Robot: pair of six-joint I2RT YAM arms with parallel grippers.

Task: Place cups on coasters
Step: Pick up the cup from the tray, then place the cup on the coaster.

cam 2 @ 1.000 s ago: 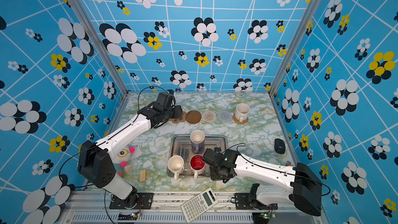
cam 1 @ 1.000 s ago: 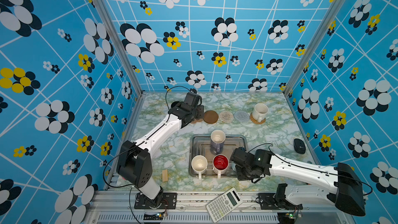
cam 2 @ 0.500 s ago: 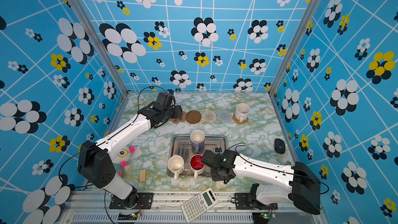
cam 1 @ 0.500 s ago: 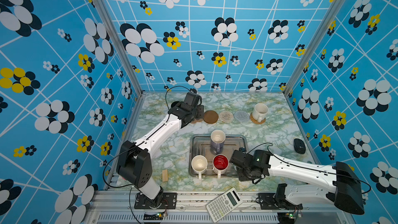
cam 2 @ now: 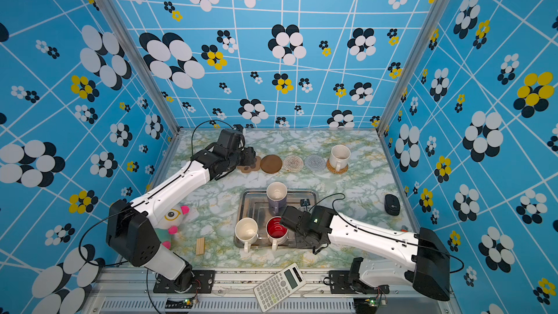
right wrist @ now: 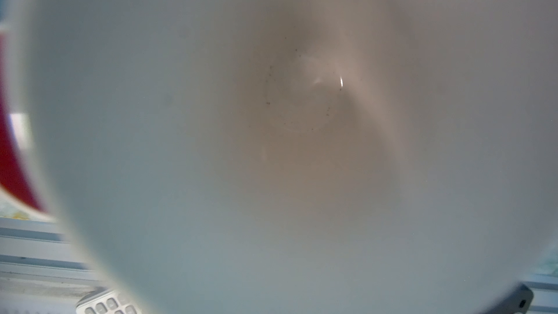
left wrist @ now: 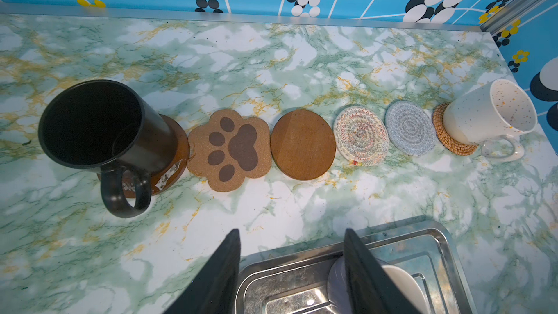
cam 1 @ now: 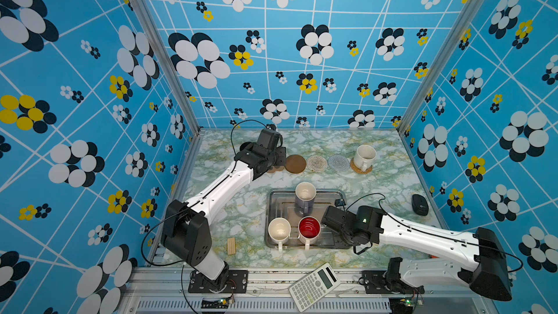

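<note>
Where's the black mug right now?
In the left wrist view, the black mug stands on a brown disc coaster at the row's left end, beside the paw-print coaster.

A rectangular metal tray (cam 1: 330, 192) is seen at lower centre in both top views, set on a green-and-gold marbled tabletop (cam 1: 383, 176). At the bottom edge a grey calculator (cam 1: 314, 286) is laid askew across the metal front rail (cam 1: 265, 277) — keys up, display toward the upper right. A dark computer mouse (cam 1: 419, 204) is parked at the right, near the wall. A small ribbed wooden block (cam 1: 231, 246) is spotted left of the tray, apart from it. In a top view a white plush toy (cam 2: 172, 217) with pink trim is caught at lower left, partly hidden. Blue walls (cam 1: 271, 43) printed with black, white and yellow flowers are wrapped around three sides.
</note>
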